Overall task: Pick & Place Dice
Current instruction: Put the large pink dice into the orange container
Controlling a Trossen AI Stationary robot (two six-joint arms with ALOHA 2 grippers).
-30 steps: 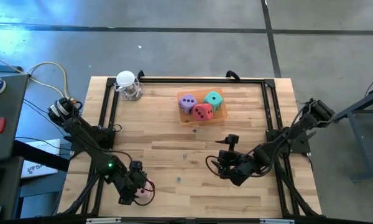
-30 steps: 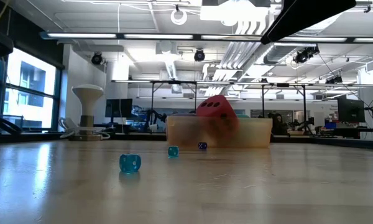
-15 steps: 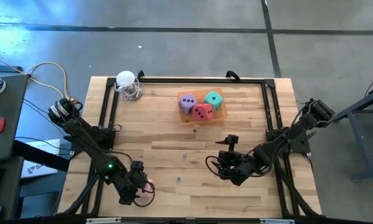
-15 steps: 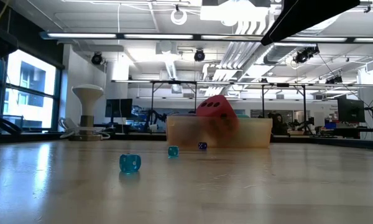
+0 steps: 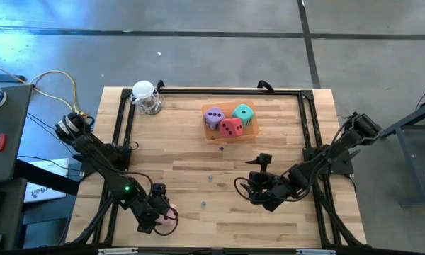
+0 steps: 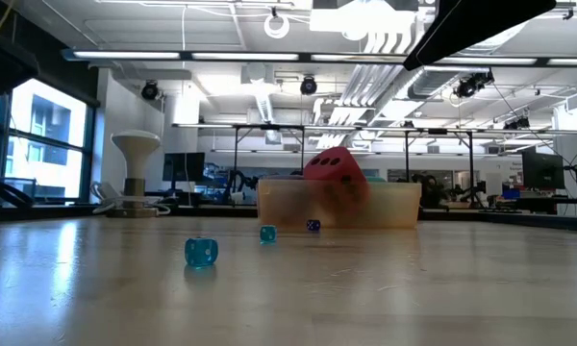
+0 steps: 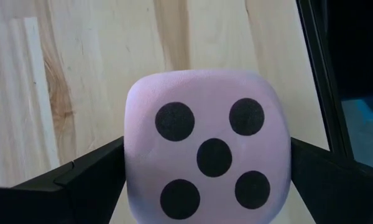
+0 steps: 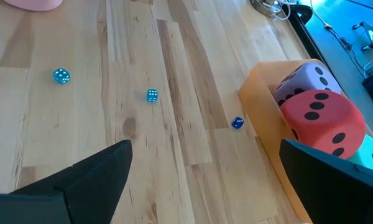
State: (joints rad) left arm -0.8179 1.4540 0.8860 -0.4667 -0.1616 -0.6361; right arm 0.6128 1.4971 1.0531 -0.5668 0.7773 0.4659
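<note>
We see small blue dice (image 8: 151,95) beside the orange tray (image 8: 261,118). Far from it, the left tool (image 5: 163,216), spread wide, straddles the pink die (image 7: 208,162), five-face toward its wrist; the right tool (image 5: 255,185) is open, empty.

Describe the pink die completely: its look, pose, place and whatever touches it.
The pink die is a chunky, soft-looking pale pink cube with rounded corners; the face toward the wrist camera shows five dark pips. It sits between the open fingers of the left gripper, near the front left of the wooden table, apart from the other dice. Whether the fingers touch it cannot be told.
</note>
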